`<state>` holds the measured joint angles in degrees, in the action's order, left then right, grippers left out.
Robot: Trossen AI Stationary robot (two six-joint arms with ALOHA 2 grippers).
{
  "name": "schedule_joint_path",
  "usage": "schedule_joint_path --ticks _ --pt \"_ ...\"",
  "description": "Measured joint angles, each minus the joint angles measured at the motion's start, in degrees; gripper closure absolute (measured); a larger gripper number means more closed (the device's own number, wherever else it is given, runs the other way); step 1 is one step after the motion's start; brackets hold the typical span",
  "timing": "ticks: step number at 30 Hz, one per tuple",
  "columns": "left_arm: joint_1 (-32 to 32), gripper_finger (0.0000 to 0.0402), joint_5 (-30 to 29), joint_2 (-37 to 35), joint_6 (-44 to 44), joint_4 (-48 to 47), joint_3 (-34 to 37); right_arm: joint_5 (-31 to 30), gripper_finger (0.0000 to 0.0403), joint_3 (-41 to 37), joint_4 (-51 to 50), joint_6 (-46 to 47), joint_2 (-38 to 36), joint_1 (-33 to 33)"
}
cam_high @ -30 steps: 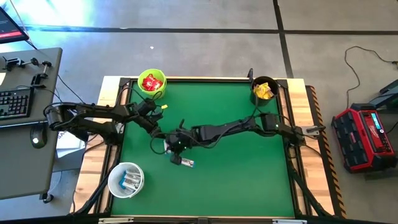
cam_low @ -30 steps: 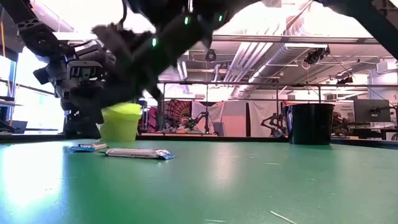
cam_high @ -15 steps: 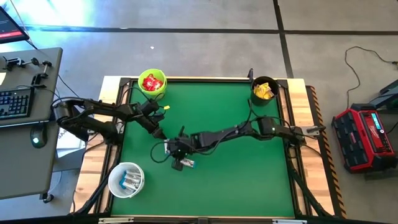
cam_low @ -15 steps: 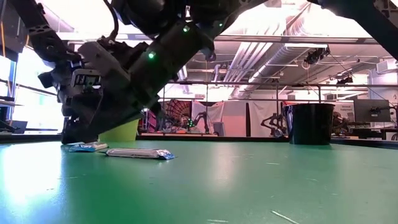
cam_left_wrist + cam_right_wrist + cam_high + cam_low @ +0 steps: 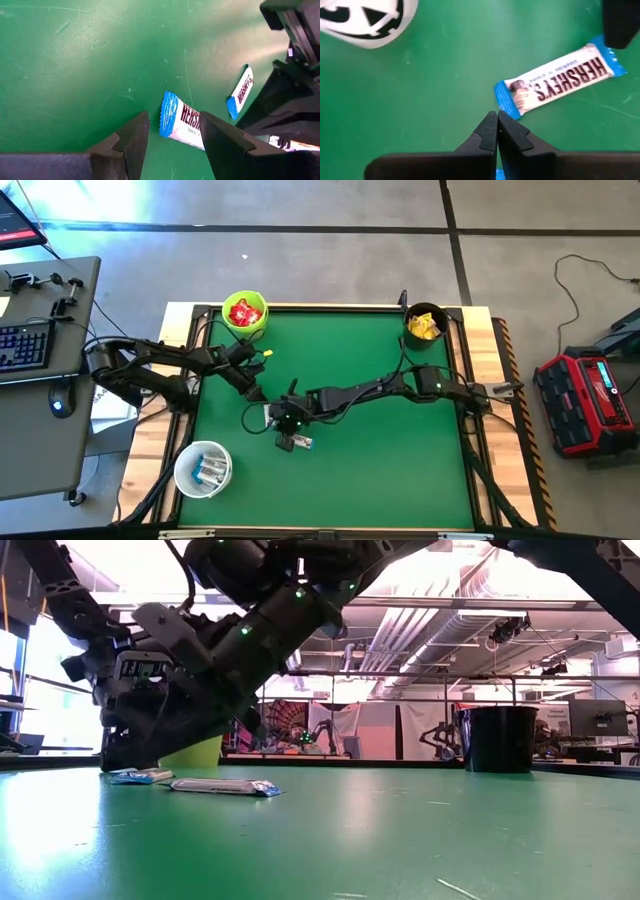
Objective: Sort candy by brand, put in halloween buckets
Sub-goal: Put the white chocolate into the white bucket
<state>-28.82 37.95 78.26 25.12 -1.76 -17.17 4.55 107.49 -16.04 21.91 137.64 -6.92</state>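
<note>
Red packets already fill the lime green bucket (image 5: 243, 313), yellow ones the black bucket (image 5: 425, 325), several bars the white bucket (image 5: 203, 469). Two white-and-blue bars (image 5: 186, 129) remain mid-table, between the spread, empty left gripper (image 5: 170, 137) and the clenched, empty right gripper (image 5: 496, 131).

Bright overhead light, glare on green table (image 5: 400, 830).

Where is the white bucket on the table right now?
In the high view, the white bucket sits at the table's near-left corner, holding white-and-blue bars, below the left gripper.
</note>
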Motion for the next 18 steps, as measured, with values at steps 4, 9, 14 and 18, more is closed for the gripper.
schedule_joint_path --ticks 4,9,14,18 --pt "0.0 0.0231 0.0 0.0 0.0 0.0 0.0 0.0 0.0403 0.0 -0.1 1.4 0.0 -0.4" --pt "0.0 0.0231 0.1 0.1 0.1 0.0 0.0 -1.0 0.0403 1.3 -3.7 1.6 0.0 -1.2" --pt "0.0 0.0231 0.1 0.1 0.0 0.1 0.0 -3.9 0.0403 4.9 -6.2 -0.3 -0.1 -1.3" --pt "0.0 0.0231 0.1 0.1 0.0 0.1 0.1 -2.8 0.0403 4.6 -6.3 0.0 0.4 -1.4"
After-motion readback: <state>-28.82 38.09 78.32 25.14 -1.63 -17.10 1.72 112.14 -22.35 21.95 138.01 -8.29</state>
